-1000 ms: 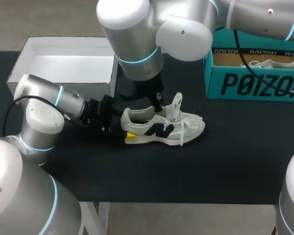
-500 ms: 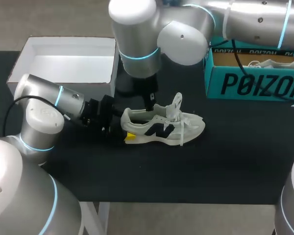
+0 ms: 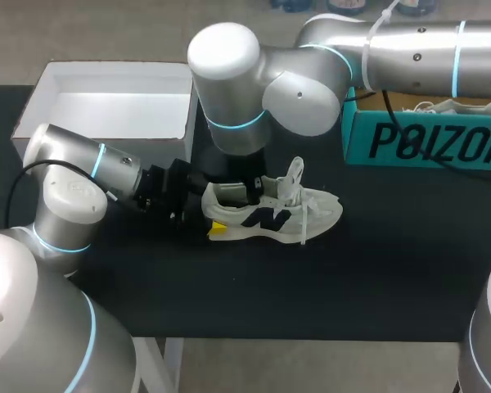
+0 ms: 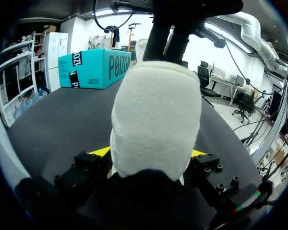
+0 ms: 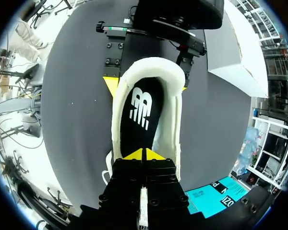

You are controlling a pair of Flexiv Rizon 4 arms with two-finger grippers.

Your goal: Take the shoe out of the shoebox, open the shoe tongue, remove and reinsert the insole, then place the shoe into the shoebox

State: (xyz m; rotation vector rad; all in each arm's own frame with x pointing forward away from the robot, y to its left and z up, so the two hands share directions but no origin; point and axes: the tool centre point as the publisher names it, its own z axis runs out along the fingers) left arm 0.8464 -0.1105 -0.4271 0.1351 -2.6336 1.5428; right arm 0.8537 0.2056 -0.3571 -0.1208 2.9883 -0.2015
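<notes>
Right, the shoe (image 3: 270,214) sits upright on the black table (image 3: 393,278), out of the shoebox (image 3: 425,139) and near its printed wall, toe end nearest it. Left end effector (image 4: 151,152) clamps the padded heel (image 4: 156,115) from both sides. Right end effector (image 5: 144,155) is down inside the shoe's opening, narrowed to no gap, just over the insole (image 5: 144,108); nothing shows pinched in it.

Now the danger, as I judge it: closed that tight, it may skate over the insole and come up with nothing. If it does bite, a snug insole could drag the whole shoe upward, and that soft heel may squash and slide out of the left clamp. Loose laces (image 3: 304,223) by the tongue (image 3: 295,172) could snag too.

Surface looks dark and matte, likely grippy enough to resist sliding. Room is fair: bare table on the robot's side of the shoebox, and the white open box well apart from it, beyond the shoe. A second shoe (image 3: 454,106) lies inside the shoebox.
</notes>
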